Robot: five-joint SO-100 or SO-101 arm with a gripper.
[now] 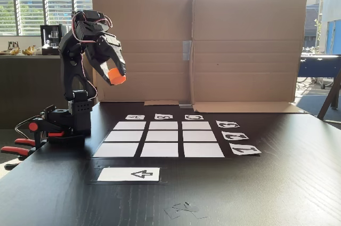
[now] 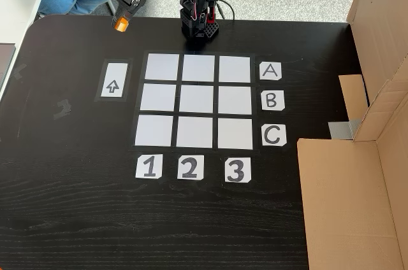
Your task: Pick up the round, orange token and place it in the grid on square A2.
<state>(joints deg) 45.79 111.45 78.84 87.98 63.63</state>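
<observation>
Already the token is pinched between the fingers of the gripper and carried high above the table, off to one side of the grid. Square A2, in the row beside the A card and the column above the 2 card, is seen bare, so the carry across and the placing are judged left to do.

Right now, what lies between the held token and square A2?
In a fixed view, only bare black table and cell A1 separate the token, raised in the end effector, from square A2.
</observation>
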